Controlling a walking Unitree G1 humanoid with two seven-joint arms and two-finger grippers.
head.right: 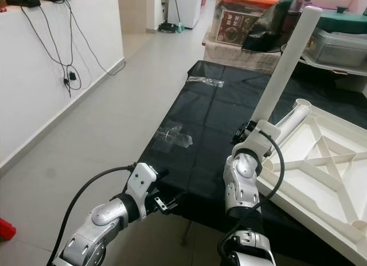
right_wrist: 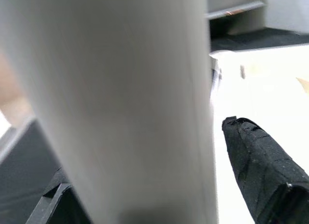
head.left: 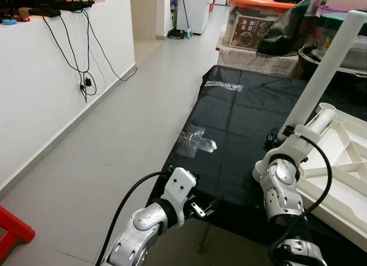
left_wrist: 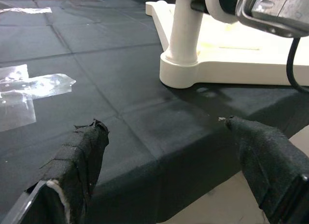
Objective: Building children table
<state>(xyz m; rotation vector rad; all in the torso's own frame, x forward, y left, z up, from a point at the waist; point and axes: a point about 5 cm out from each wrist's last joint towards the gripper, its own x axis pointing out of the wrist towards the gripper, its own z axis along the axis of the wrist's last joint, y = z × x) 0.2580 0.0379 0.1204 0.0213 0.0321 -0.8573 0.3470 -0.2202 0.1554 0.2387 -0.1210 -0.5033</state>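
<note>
A white children's table top (head.left: 344, 157) lies upside down on a black sheet (head.left: 241, 122), showing its ribs. One white leg (head.left: 327, 71) rises tilted from the near corner of the top (left_wrist: 183, 74). My right gripper (right_wrist: 145, 156) is low on this leg with a finger on each side. The right finger (right_wrist: 260, 171) stands a little off the leg, so the gripper is open. My left gripper (head.left: 209, 207) hovers open at the sheet's front edge, holding nothing, its fingers (left_wrist: 82, 161) pointing toward the leg's base.
Pieces of clear plastic wrap (head.left: 195, 141) lie on the sheet. Storage boxes with an orange lid (head.left: 258, 19) stand behind it. Grey tiled floor (head.left: 114, 140) opens to the left, where cables (head.left: 86, 82) hang on a white wall. A red object (head.left: 11, 231) sits at lower left.
</note>
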